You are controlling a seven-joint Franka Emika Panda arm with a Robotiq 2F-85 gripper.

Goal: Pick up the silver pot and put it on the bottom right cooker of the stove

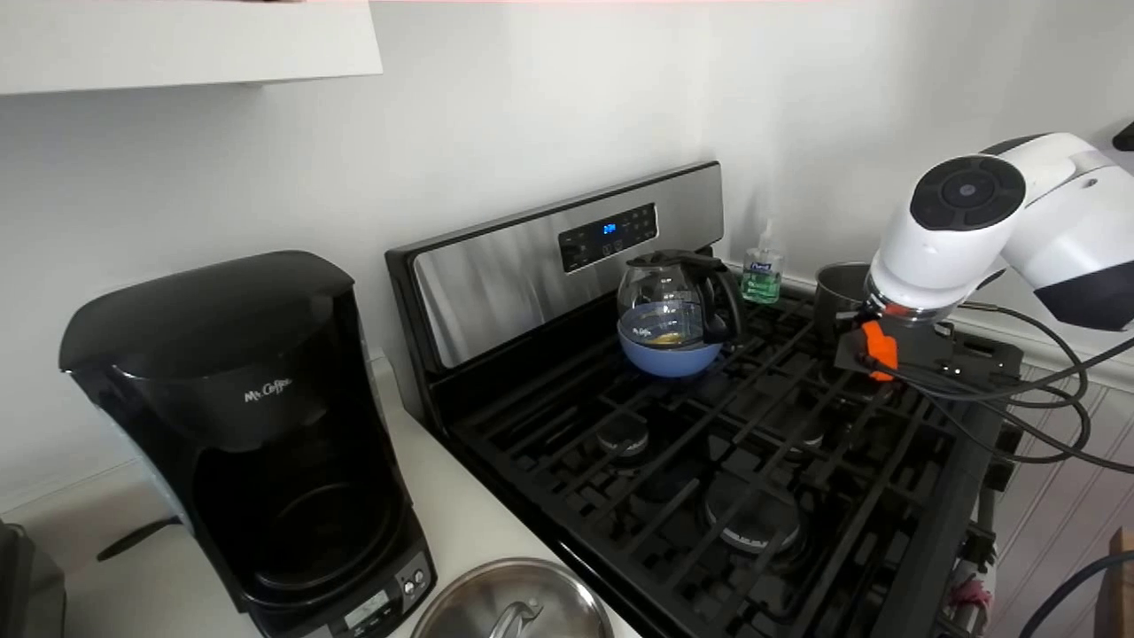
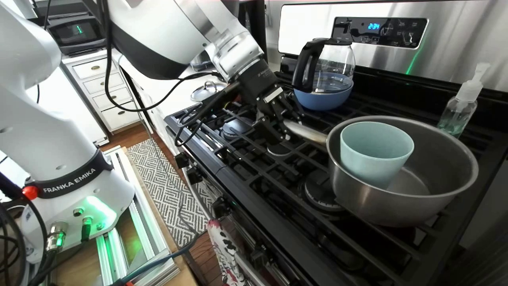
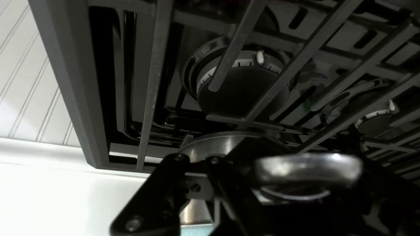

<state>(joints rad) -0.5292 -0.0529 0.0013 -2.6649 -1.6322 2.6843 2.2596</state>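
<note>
Nearest the camera in an exterior view, just past three o'clock, the silver pot (image 2: pixel 377 206) is over the grates of the stove (image 2: pixel 238 190); whether its base touches them cannot be told. Inside it, toward nine o'clock, is a pale teal cup (image 2: pixel 375 159). The handle (image 2: pixel 307 132) points out toward ten o'clock, where the gripper (image 2: pixel 285 126), at the end of the white arm (image 2: pixel 158 24), is closed around it. Between one and two o'clock from the pot stands a pump bottle (image 2: pixel 462 109); at eleven, a glass carafe (image 2: pixel 333 79), blue around its base.

In the wrist view the gripper takes up six o'clock, dark and partly blurred, with the rounded end of the handle at about half past four. The steel wall of the pot shows just below centre, and a burner (image 3: pixel 239 95) lies at one o'clock from it.

In an exterior view a black coffee maker (image 1: pixel 221 354) stands at half past eight on the worktop (image 1: pixel 469 496), with a shiny lid (image 1: pixel 523 585) at six. The pot is at three, partly hidden by the arm.
</note>
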